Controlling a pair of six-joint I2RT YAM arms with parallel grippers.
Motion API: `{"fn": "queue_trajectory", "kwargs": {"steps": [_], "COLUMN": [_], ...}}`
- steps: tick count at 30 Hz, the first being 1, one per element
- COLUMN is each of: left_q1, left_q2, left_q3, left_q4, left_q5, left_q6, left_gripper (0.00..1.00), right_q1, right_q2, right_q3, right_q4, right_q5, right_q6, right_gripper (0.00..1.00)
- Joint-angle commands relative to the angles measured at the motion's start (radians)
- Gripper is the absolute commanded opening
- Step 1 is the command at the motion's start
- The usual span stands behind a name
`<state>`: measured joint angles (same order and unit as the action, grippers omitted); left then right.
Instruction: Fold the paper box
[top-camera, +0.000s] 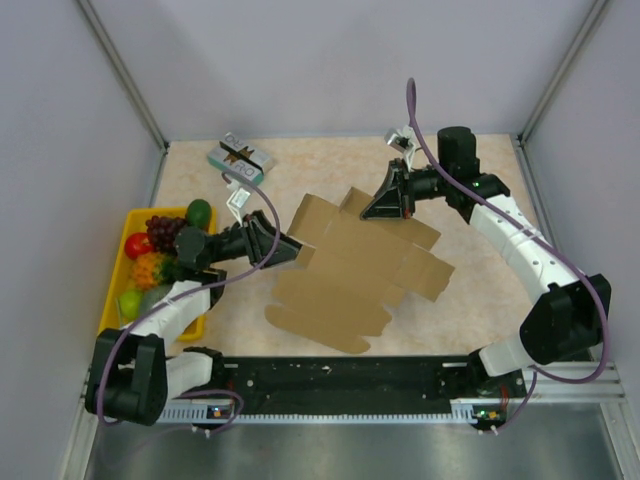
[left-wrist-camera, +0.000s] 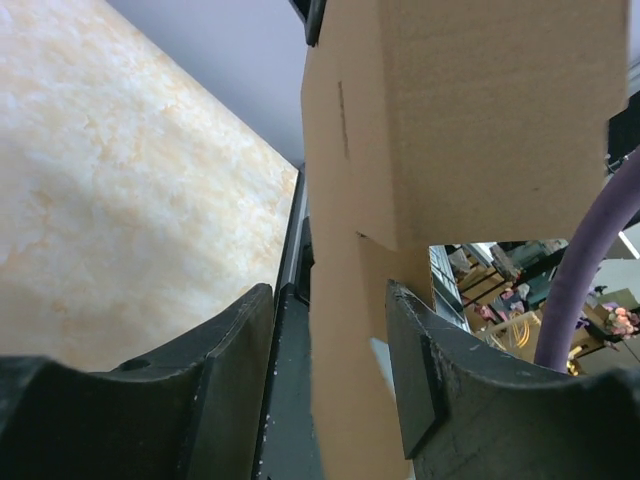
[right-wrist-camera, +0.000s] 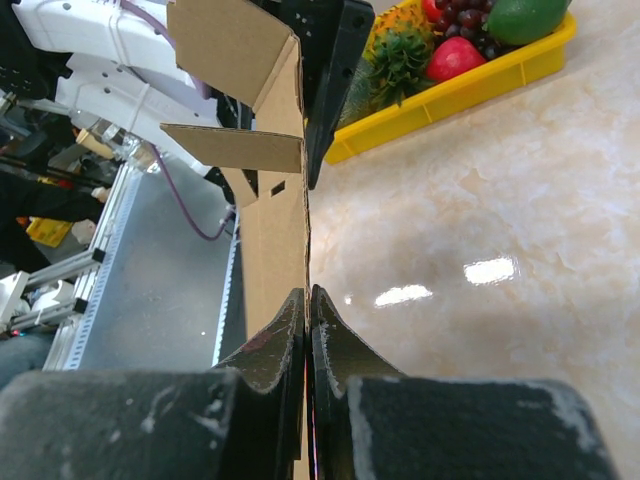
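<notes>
The paper box (top-camera: 350, 270), a brown cardboard sheet with some flaps bent, is held over the counter (top-camera: 330, 165) between the two arms. The right end effector (right-wrist-camera: 307, 292) is pinched tight on its far edge. The left end effector (left-wrist-camera: 330, 290) stands partly open, with its fingers loosely straddling the sheet's left edge.

The table (top-camera: 330, 165) has a pale beige top with a marbled pattern, glossy enough to throw back a light in the right wrist view. It is walled in on the left, right and far sides. A yellow tray (top-camera: 112, 300) sits at its left edge, toward the near side, filled with fruit (top-camera: 138, 245). A small teal-and-white printed box (top-camera: 240, 158) lies flat at the far left, well apart from the tray. A black base rail (top-camera: 340, 378) runs along the near edge.
</notes>
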<state>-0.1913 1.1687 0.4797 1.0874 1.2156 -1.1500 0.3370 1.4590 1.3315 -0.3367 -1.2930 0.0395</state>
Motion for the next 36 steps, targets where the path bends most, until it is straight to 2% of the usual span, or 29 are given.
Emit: {"fn": "queue_trajectory", "kwargs": {"steps": [1,9,12,17,21,25,26,27,31,34,36], "left_q1": [0.009,-0.031,-0.04,0.049,0.11,0.159,0.162,0.167,0.17,0.149,0.127], "left_q2": [-0.066,-0.055,-0.058,-0.125,-0.178,-0.216,-0.218,-0.215,-0.17,-0.12,-0.107], "left_q3": [0.013,0.02,0.014,0.017,-0.018,-0.015,0.003,0.011,0.048,0.06,0.071], "left_q4": [-0.015,-0.053,-0.058,-0.124,-0.175,-0.43,-0.516,-0.533,-0.549,-0.474,-0.493], "left_q5": [0.024,0.032,0.015,0.015,0.015,-0.036,-0.048,-0.056,-0.105,-0.076,-0.071], "left_q6": [0.024,0.041,0.076,0.088,0.096,0.275,0.3,0.315,0.314,0.268,0.275], "left_gripper": [0.54,0.57,0.54,0.51,0.54,0.52,0.5,0.45,0.42,0.41,0.42], "right_q1": [-0.009,-0.01,-0.012,-0.01,-0.009,-0.01,-0.009,-0.009,-0.009,-0.01,-0.009], "right_q2": [-0.04,-0.038,-0.043,-0.039,-0.043,-0.046,-0.046,-0.046,-0.049,-0.048,-0.046], "right_q3": [0.04,0.038,0.037,0.037,0.037,0.034,0.034,0.034,0.034,0.034,0.034], "right_q4": [0.044,0.045,0.045,0.047,0.045,0.047,0.047,0.047,0.045,0.047,0.048], "right_q5": [-0.014,-0.015,-0.015,-0.017,-0.015,-0.015,-0.017,-0.017,-0.017,-0.017,-0.015], "right_q6": [-0.007,-0.004,-0.006,-0.003,-0.004,-0.004,-0.001,-0.003,-0.001,-0.001,-0.003], "right_gripper": [0.0,0.0,0.0,0.0,0.0,0.0,0.0,0.0,0.0,0.0,0.0]}}
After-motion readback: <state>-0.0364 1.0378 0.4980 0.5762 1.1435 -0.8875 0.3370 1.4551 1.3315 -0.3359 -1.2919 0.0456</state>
